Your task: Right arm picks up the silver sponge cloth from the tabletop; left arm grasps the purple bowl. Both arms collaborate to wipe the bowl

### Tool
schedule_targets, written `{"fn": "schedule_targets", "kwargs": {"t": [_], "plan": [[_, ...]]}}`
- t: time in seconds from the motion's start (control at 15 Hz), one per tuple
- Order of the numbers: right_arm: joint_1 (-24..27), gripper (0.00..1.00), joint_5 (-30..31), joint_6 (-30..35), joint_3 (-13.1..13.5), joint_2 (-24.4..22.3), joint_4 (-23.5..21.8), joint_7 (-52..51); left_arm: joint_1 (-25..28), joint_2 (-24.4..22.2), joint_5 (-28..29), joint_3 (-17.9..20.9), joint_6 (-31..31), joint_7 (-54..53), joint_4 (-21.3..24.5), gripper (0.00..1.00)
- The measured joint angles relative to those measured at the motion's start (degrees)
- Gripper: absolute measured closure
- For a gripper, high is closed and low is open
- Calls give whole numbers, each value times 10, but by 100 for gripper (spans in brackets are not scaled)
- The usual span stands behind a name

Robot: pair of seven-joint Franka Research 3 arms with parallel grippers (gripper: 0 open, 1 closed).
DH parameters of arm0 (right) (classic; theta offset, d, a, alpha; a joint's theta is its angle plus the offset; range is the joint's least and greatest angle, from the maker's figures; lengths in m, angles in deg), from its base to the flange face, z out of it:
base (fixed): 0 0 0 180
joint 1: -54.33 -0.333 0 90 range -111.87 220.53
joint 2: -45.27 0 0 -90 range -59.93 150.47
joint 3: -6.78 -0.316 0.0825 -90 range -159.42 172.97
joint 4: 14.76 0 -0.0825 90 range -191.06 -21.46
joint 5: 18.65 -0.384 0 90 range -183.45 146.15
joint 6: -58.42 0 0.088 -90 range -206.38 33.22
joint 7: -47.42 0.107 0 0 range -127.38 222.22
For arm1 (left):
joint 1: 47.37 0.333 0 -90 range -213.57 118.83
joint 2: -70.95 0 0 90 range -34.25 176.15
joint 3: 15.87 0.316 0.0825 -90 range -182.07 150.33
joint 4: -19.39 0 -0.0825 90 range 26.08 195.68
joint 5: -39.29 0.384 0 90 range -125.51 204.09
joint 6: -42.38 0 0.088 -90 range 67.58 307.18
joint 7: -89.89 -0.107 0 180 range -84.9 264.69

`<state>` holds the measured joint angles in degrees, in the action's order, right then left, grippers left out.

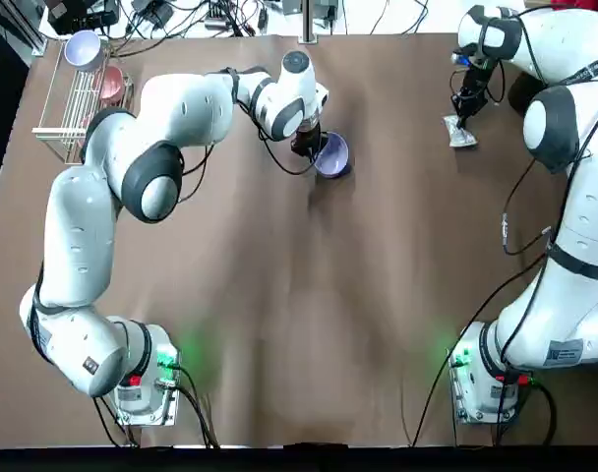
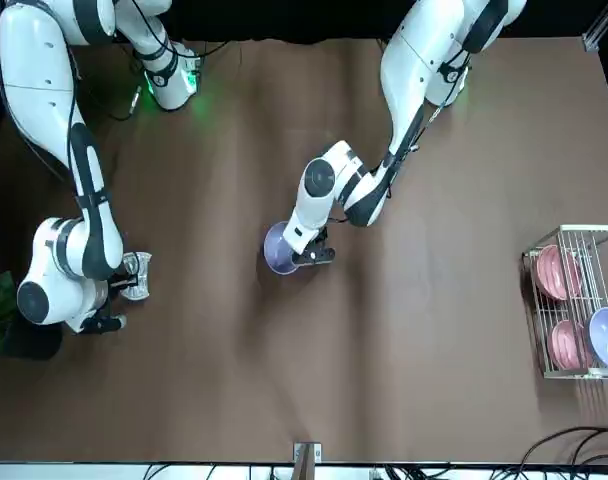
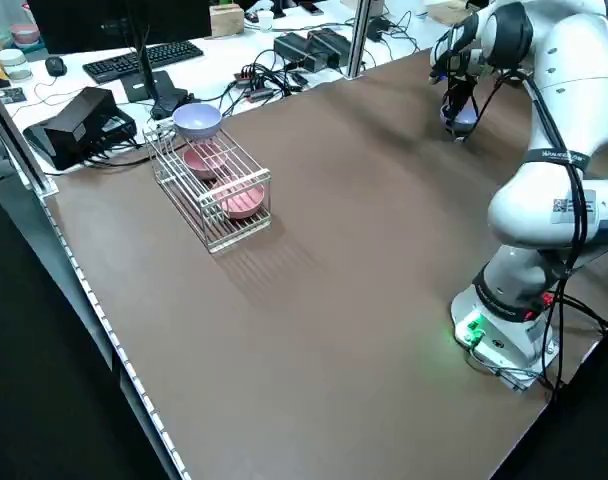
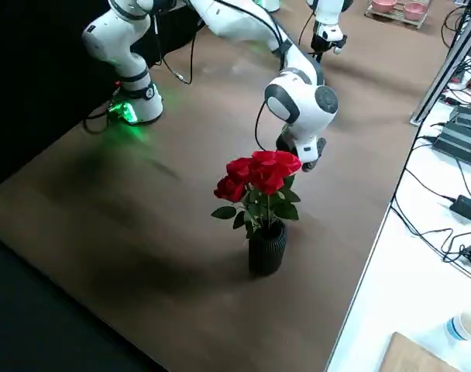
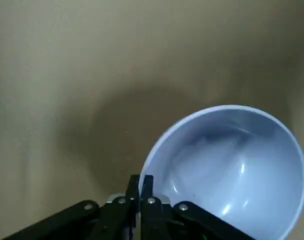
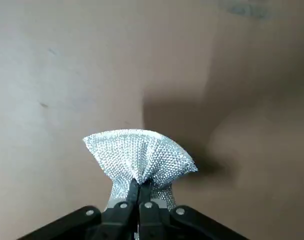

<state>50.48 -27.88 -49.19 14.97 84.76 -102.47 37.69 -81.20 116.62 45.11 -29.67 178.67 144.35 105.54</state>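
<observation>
Fanning lengthwise beyond right gripper [image 6: 141, 186], sponge cloth [image 6: 140, 156] clenched; left gripper [image 5: 140, 181] pinches tilted bowl's [image 5: 227, 170] rim.

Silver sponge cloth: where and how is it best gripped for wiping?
Probably at its narrow waist, as the right gripper now does: the silver sponge cloth is gathered there, fingers on either side, leaving the fanned part free beyond the fingertips to wipe.
</observation>
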Motion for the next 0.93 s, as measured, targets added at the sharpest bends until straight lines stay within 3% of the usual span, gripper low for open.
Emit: {"fn": "schedule_targets", "kwargs": {"t": [0.33, 0.67, 0.93], "plan": [[-58, 98, -49, 2, -5, -7, 56, 164, 0, 4, 0, 0, 0, 0, -8, 96], [-172, 98, -90, -29, -8, -11, 61, 297, 0, 5, 0, 1, 0, 0, -9, 96], [-242, 98, -118, -41, -8, -11, 60, 337, 0, 5, 0, 1, 0, 0, -9, 96]]}}
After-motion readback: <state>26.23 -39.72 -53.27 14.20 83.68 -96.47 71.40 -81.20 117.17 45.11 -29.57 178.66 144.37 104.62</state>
